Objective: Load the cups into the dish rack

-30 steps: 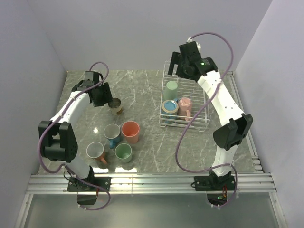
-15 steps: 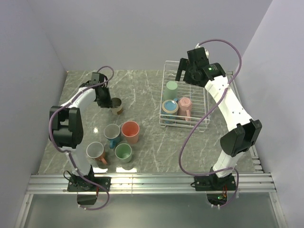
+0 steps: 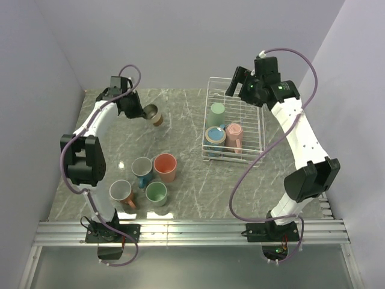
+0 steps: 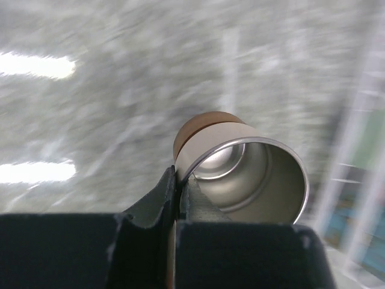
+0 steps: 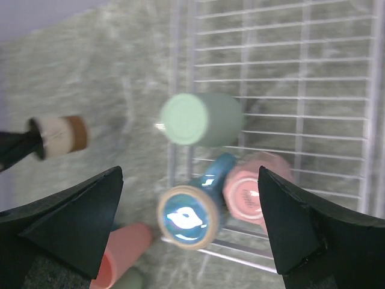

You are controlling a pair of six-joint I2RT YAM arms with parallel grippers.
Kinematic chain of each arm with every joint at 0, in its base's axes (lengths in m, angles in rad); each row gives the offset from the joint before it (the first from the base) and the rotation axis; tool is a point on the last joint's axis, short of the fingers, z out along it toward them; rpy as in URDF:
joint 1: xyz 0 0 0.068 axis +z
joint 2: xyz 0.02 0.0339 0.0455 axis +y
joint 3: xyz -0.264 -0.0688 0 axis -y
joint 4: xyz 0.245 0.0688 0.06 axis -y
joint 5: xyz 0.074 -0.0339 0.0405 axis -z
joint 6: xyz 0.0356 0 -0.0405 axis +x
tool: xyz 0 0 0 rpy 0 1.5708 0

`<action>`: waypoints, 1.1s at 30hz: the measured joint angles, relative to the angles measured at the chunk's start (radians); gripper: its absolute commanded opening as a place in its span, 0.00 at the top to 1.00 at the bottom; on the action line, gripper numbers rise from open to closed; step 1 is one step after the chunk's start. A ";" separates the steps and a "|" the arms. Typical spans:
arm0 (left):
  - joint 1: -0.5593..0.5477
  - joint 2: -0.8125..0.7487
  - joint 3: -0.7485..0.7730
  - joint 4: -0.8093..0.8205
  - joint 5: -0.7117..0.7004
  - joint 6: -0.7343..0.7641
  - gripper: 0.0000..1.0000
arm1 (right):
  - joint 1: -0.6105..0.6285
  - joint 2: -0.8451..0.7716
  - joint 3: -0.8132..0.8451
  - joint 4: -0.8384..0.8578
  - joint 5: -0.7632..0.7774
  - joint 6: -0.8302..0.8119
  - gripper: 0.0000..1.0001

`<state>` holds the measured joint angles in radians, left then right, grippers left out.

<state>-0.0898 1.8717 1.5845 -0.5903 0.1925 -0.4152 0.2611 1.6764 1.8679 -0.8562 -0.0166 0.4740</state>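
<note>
My left gripper (image 3: 137, 108) (image 4: 178, 180) is shut on the rim of the metallic cup (image 3: 154, 114) (image 4: 252, 174). It holds the cup tilted on its side above the table at the back left, brown base away from the wrist. The white wire dish rack (image 3: 248, 112) (image 5: 301, 72) stands at the back right. It holds an upturned green cup (image 3: 217, 111) (image 5: 201, 117), a blue cup (image 3: 214, 136) (image 5: 189, 217) and a pink cup (image 3: 234, 132) (image 5: 252, 192). My right gripper (image 3: 237, 81) (image 5: 190, 171) hangs open and empty over the rack's far end.
Several cups stand grouped at the front left of the marble table: a salmon one (image 3: 165, 167), a grey one (image 3: 142, 167), a green one (image 3: 156, 192) and a grey one with an orange handle (image 3: 121, 191). Walls close in both sides.
The left gripper has closed on the metallic cup's rim and lifted it off the table, tipping it and carrying it back and right. The right arm has swung right over the rack's far end.
</note>
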 measured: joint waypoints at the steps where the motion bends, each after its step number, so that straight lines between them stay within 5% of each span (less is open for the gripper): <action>1: 0.002 -0.011 0.005 0.019 0.037 -0.017 1.00 | -0.008 -0.013 -0.006 0.023 -0.050 0.008 0.00; 4: 0.003 -0.058 0.002 0.107 0.167 -0.095 1.00 | -0.031 -0.047 -0.052 0.121 -0.245 0.056 0.00; 11: 0.000 -0.190 -0.163 0.605 0.487 -0.479 1.00 | -0.048 -0.075 -0.319 0.568 -0.669 0.360 0.00; 15: -0.009 -0.192 -0.214 0.937 0.605 -0.736 1.00 | -0.039 -0.055 -0.463 0.917 -0.802 0.639 0.00; 21: -0.040 -0.179 -0.274 1.352 0.681 -1.086 1.00 | -0.002 0.012 -0.460 1.275 -0.876 0.890 0.00; 33: -0.104 -0.172 -0.274 1.509 0.710 -1.249 1.00 | 0.065 0.040 -0.336 1.486 -0.948 0.983 0.00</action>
<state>-0.1936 1.6997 1.3106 0.9188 0.9028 -1.6638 0.3260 1.7164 1.5318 0.6296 -0.9649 1.4574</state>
